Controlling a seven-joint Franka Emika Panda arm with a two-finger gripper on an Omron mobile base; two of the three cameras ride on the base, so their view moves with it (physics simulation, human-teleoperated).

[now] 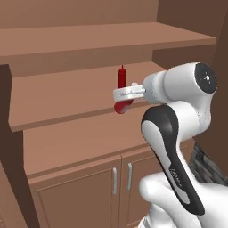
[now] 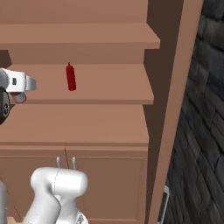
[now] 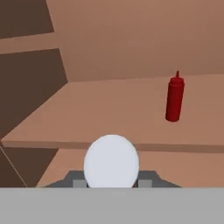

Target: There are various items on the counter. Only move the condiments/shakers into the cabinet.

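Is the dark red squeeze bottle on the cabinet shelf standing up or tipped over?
Upright. The squeeze bottle stands on its base on the cabinet shelf, nozzle pointing up, in the hand view and both base views.

On the cabinet (image 2: 168, 109), the middle shelf (image 2: 109, 89) carries one obstacle, the upright red squeeze bottle (image 2: 71, 77) toward its front, leaving bare board behind it and to both side corners, with headroom limited by the shelf above (image 2: 109, 37).
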